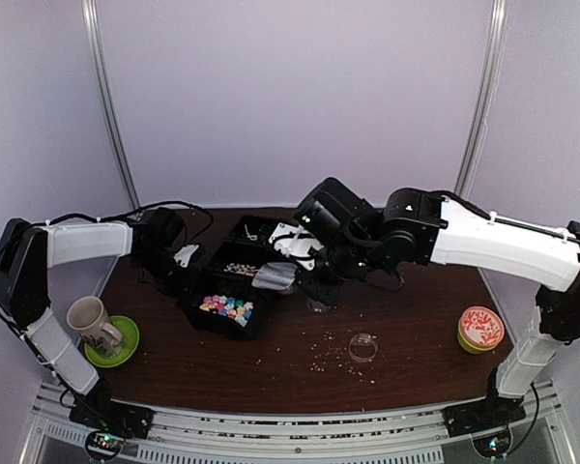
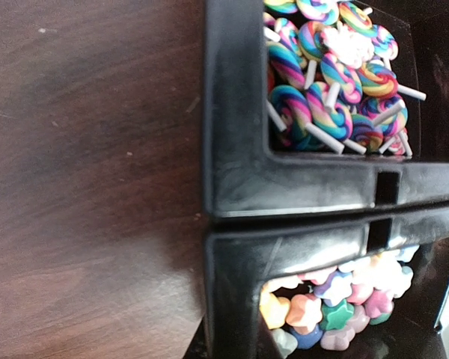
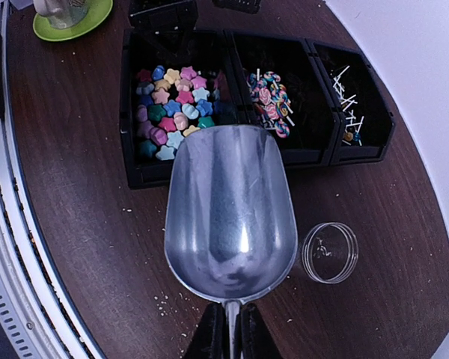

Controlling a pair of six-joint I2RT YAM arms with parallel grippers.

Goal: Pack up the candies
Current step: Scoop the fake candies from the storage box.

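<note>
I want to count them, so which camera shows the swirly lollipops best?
Left wrist view: the lollipops fill its upper right, swirls and sticks sharp. The right wrist view shows them small; the top view, only faint specks.

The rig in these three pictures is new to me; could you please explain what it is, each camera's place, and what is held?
Two robot arms share a table. The top view looks down from behind them; each wrist view looks along its gripper. The right gripper is shut on an empty metal scoop. The left gripper, shut, sits by black bins of star candies, swirl lollipops and white sticks. Also: a clear pot, a mug on a green saucer, a lidded tub.
</note>
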